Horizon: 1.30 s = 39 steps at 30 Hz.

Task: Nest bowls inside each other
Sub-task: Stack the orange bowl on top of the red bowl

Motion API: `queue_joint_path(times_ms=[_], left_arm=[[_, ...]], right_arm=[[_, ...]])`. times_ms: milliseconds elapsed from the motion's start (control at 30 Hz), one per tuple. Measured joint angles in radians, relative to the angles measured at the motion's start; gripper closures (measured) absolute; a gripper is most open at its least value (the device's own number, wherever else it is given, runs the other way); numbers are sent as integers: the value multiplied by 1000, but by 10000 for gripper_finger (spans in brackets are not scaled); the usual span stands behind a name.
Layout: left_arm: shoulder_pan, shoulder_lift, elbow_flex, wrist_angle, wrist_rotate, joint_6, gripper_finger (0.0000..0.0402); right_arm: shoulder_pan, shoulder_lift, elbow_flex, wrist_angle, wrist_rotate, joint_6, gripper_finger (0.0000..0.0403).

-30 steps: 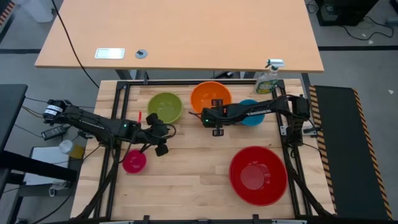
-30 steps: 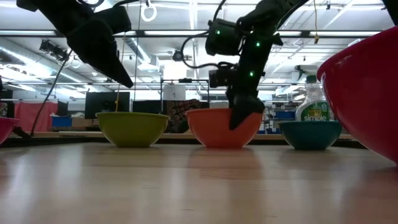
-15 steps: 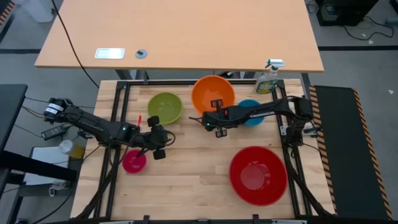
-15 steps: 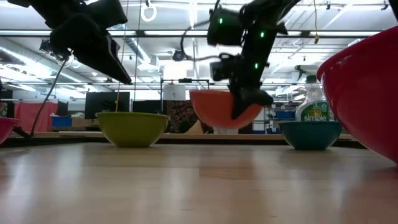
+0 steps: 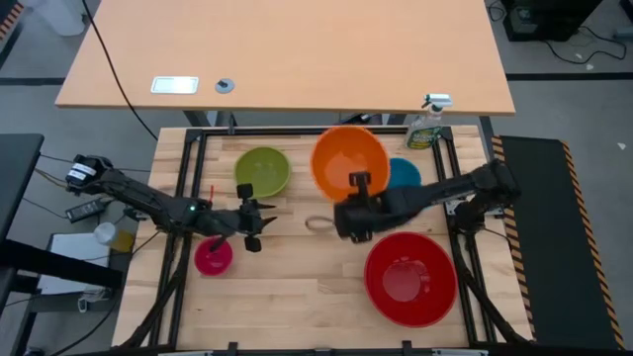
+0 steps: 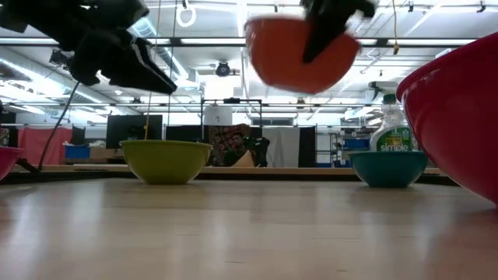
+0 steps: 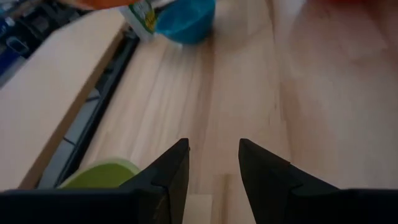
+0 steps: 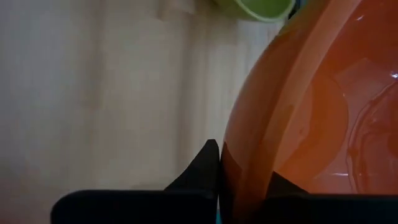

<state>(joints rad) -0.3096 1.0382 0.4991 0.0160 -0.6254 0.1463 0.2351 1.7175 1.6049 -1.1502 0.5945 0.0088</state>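
The orange bowl (image 5: 346,158) hangs high above the table with my right gripper (image 5: 357,185) shut on it. To the right of it the blue bowl (image 5: 404,174) stands on the table, partly hidden. The lime green bowl (image 5: 262,170) stands at the far left, the small magenta bowl (image 5: 213,256) at the near left and the large red bowl (image 5: 410,279) at the near right. My left gripper (image 5: 252,214) hovers open above the table between the lime green bowl and the magenta bowl, with nothing between its fingers (image 7: 177,162). My right gripper grips the orange bowl's near rim (image 8: 229,155), with one finger (image 8: 206,163) outside the wall and the other inside the bowl. The fingers come from the table's right side, slanting down. The bowl is lifted clear of the table, mouth up and slightly tilted (image 6: 299,54).
A green spray bottle (image 5: 427,124) stands at the far right corner behind the blue bowl. The table's black frame rail (image 5: 297,132) runs along the far edge. Bare wood lies in the middle and near the front edge (image 5: 297,297).
My right gripper has risen with the orange bowl, which stood on the table a second ago and now hangs high above it. It has also carried the bowl a little toward the table's near right. My left gripper has tipped from pointing steeply down toward level.
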Motion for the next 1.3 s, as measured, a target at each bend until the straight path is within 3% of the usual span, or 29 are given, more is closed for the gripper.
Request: queue_joint_path(times_ms=[200, 467, 600, 767, 1300], left_arm=[[-13, -140, -9, 17, 1, 0, 260], [-38, -261, -9, 35, 1, -4, 260], [-38, -274, -9, 41, 1, -15, 260], [-25, -273, -9, 44, 1, -23, 260], [43, -273, -9, 27, 2, -61, 260]], right_arm=[[180, 1, 88, -157, 11, 246, 379], [388, 2, 93, -330, 7, 626, 379], [465, 2, 93, -341, -129, 736, 378], [507, 3, 93, -323, -393, 918, 374], [563, 98, 43, -241, -498, 1137, 361]])
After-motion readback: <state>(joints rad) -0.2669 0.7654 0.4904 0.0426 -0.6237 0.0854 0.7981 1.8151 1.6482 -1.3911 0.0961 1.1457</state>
